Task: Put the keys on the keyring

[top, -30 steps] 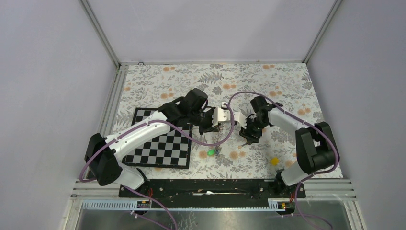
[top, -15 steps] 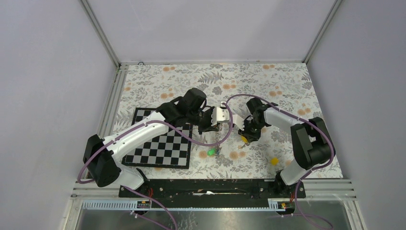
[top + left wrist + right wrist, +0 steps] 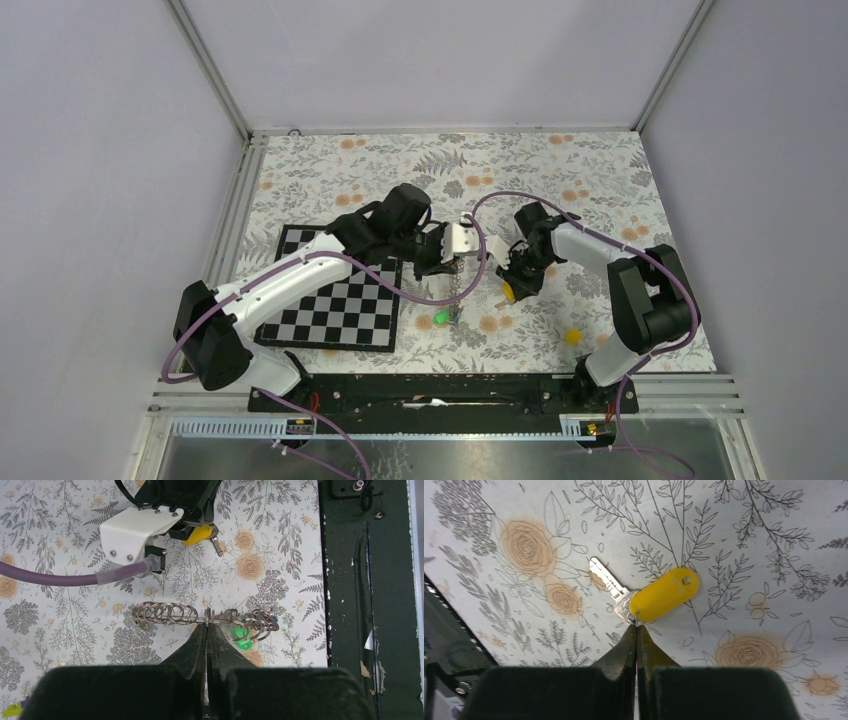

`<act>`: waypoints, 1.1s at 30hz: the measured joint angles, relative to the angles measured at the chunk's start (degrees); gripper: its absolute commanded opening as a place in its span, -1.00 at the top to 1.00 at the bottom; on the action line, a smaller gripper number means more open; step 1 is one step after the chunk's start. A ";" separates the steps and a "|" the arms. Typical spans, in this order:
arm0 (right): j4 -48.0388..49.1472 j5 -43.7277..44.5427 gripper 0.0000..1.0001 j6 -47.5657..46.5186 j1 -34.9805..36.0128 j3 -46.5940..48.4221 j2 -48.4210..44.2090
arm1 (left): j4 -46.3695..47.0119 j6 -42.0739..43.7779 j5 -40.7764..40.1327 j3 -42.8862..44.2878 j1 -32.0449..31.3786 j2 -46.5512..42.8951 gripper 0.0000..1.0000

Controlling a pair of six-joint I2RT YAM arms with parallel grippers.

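Observation:
My left gripper (image 3: 206,626) is shut on the middle of the keyring (image 3: 165,614), whose grey metal coils stretch to both sides of the fingertips. A green key (image 3: 241,639) hangs among the coils at the right end. In the top view the left gripper (image 3: 447,272) holds the keyring (image 3: 455,292) over the floral mat, with the green key (image 3: 440,318) below it. My right gripper (image 3: 636,626) is shut on the thin wire ring of a yellow-headed key (image 3: 664,595). The right gripper (image 3: 512,284) sits just right of the keyring. The yellow key (image 3: 200,534) also shows from the left wrist.
A second yellow key (image 3: 572,336) lies on the mat near the right arm's base. A chessboard (image 3: 335,305) lies on the left under the left arm. The black base rail (image 3: 440,392) runs along the near edge.
The right gripper has closed from open onto the yellow key's ring and shifted slightly toward the near edge. The left gripper stays shut on the keyring.

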 measured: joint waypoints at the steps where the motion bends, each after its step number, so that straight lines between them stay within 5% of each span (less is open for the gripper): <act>1: -0.20 -0.44 1.00 0.83 0.02 0.00 0.00 | 0.00 0.00 0.00 0.00 0.00 -0.04 1.00; 15: 0.48 -1.97 1.00 18.23 -2.27 1.16 0.00 | -0.31 -0.02 0.22 0.00 0.00 -1.60 1.00; 25: -1.46 7.30 1.00 20.83 -12.17 1.14 -5.33 | -0.31 -0.04 0.26 0.00 0.00 -1.60 1.00; 33: -3.37 16.92 1.00 21.22 -12.41 1.77 -11.34 | -0.31 -0.22 0.26 0.04 0.00 -1.57 1.00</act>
